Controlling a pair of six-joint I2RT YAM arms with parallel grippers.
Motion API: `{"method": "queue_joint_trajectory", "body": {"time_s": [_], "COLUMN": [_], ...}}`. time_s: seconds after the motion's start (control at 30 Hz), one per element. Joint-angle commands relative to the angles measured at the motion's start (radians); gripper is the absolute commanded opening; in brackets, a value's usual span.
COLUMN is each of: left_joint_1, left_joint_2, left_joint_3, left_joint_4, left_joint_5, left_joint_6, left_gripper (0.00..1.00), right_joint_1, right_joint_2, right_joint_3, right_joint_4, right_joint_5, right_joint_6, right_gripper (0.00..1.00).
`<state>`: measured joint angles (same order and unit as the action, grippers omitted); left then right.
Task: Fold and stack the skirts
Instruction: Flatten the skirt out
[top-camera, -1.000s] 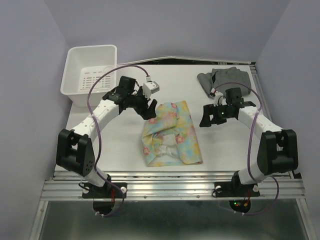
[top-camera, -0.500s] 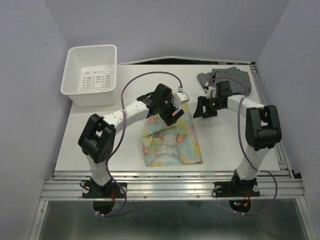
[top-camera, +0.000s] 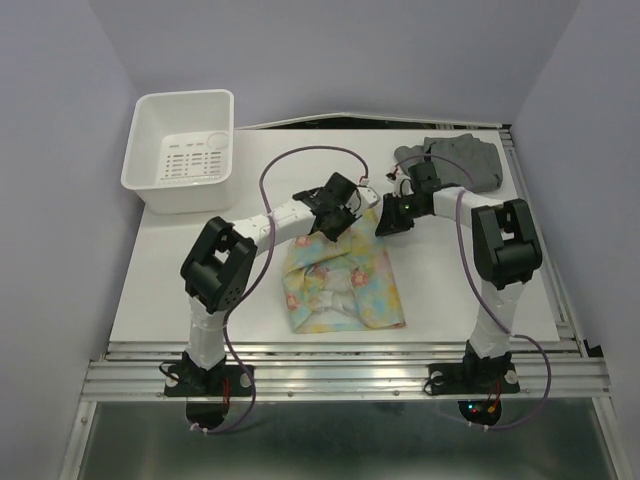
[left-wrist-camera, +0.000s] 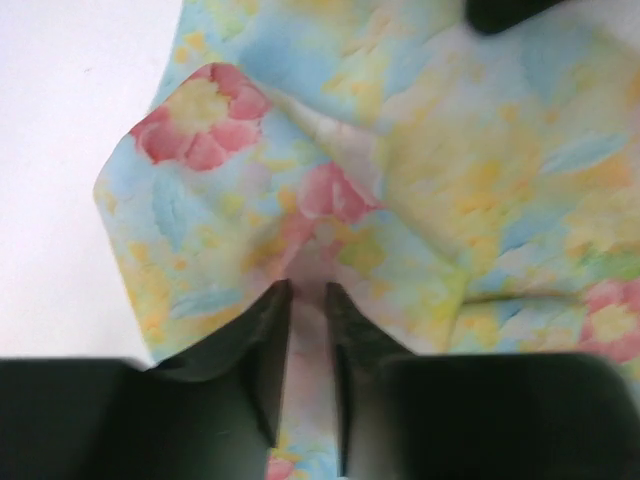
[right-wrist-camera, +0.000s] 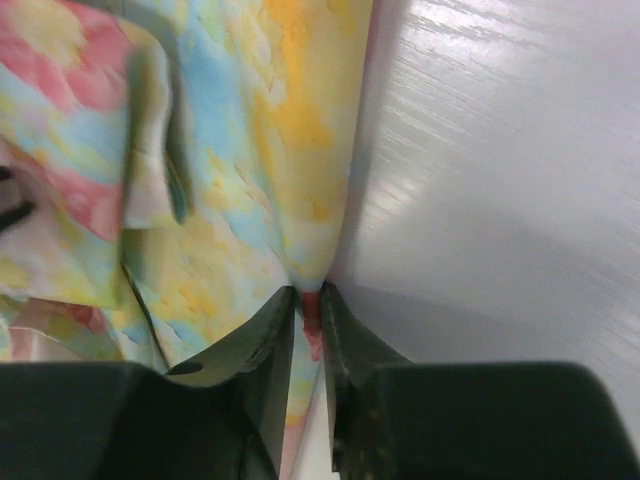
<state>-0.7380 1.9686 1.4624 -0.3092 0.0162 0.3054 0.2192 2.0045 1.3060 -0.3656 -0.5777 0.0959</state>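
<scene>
L end effector (left-wrist-camera: 308, 298) & R end effector (right-wrist-camera: 308, 297) each clenched on floral skirt (top-camera: 345, 280), far corners. L soon lets go & moves away, while R keeps hold & straightens far right corner.

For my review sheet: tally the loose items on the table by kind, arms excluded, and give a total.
Skirts: 2 (floral skirt, grey skirt)
Bins: 1 (white bin)
Total: 3
</scene>
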Motion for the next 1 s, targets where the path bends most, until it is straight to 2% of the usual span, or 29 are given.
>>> {"method": "queue_joint_trajectory", "body": {"time_s": [0.0,0.07,0.1,0.33,0.4,0.43,0.47,0.5,0.57,0.6,0.63,0.8,0.97], "left_joint_1": [0.058,0.103,0.117,0.261,0.278,0.275,0.267,0.255,0.16,0.119,0.045,-0.078,-0.204], "left_joint_2": [-0.166,-0.206,-0.243,-0.379,-0.431,-0.454,-0.479,-0.509,-0.513,-0.492,-0.473,-0.317,-0.215], "left_joint_3": [-0.046,-0.095,-0.117,-0.309,-0.326,-0.326,-0.315,-0.306,-0.283,-0.257,-0.245,-0.143,-0.123], "left_joint_4": [-0.031,-0.039,-0.048,-0.059,-0.061,-0.054,-0.047,-0.03,-0.011,-0.007,-0.008,-0.007,0.03], "left_joint_5": [-0.053,-0.047,-0.045,-0.022,0.106,0.169,0.233,0.32,0.314,0.257,0.228,0.144,0.019], "left_joint_6": [-0.014,-0.019,-0.022,-0.017,0.026,0.043,0.061,0.084,0.103,0.136,0.152,0.127,0.165], "left_gripper": [0.13,0.0,0.0,0.0,0.0,0.05,0.17,0.51,0.89,0.99,0.99,0.99,0.99], "right_joint_1": [-0.001,-0.001,-0.001,-0.001,-0.001,-0.001,-0.001,-0.001,-0.001,-0.001,-0.001,-0.001,-0.001], "right_joint_2": [-0.053,-0.105,-0.124,-0.243,-0.256,-0.259,-0.26,-0.26,-0.248,-0.242,-0.239,-0.242,-0.248], "right_joint_3": [-0.043,-0.063,-0.086,-0.177,-0.191,-0.194,-0.198,-0.198,-0.194,-0.188,-0.185,-0.185,-0.201], "right_joint_4": [-0.018,-0.051,-0.062,-0.14,-0.168,-0.173,-0.173,-0.174,-0.176,-0.177,-0.177,-0.174,-0.176], "right_joint_5": [0.065,0.079,0.099,0.142,0.118,0.11,0.102,0.086,0.075,0.065,0.061,0.027,-0.004], "right_joint_6": [-0.047,-0.073,-0.084,-0.214,-0.232,-0.234,-0.234,-0.228,-0.219,-0.213,-0.206,-0.176,-0.162], "right_gripper": [0.19,0.04,0.01,0.01,0.01,0.01,0.01,0.01,0.01,0.01,0.01,0.01,0.01]}}
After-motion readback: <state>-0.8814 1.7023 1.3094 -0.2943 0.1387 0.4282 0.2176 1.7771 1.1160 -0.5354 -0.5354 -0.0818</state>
